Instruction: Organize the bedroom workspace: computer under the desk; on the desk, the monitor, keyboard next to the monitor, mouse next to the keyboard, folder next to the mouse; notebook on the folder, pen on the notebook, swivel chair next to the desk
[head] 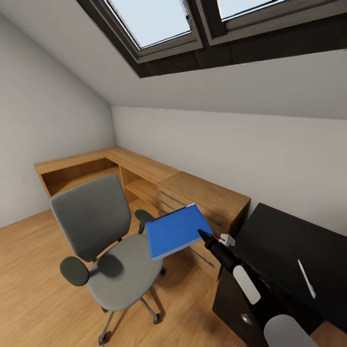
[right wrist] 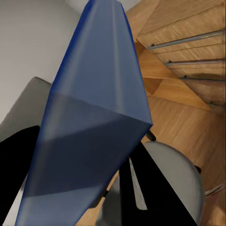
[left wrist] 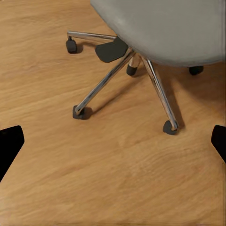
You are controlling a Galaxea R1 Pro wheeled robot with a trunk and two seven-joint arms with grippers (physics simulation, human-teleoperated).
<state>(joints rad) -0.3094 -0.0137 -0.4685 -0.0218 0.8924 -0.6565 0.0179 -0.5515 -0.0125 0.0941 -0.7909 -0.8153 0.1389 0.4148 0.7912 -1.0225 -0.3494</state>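
Up in the air, the flat bright blue folder [head: 177, 231] is gripped at its edge by the right hand [head: 202, 234], tilted above the grey upholstered swivel chair [head: 103, 241], between the seat and the long black counter [head: 289, 250]. A slim silvery pen [head: 306, 278] is seen lying on that counter. The left hand [left wrist: 113, 141] is spread wide, grasping nothing, over the light wood plank floor [left wrist: 94, 179] by the chair's chrome base [left wrist: 155, 89]. A light wooden dresser [head: 207, 200] is seen behind.

Blue folder [head: 177, 231] flat, lifted above grey swivel chair [head: 103, 250] seat edge. Black desk [head: 289, 241] at right; pen [head: 306, 278] on it.
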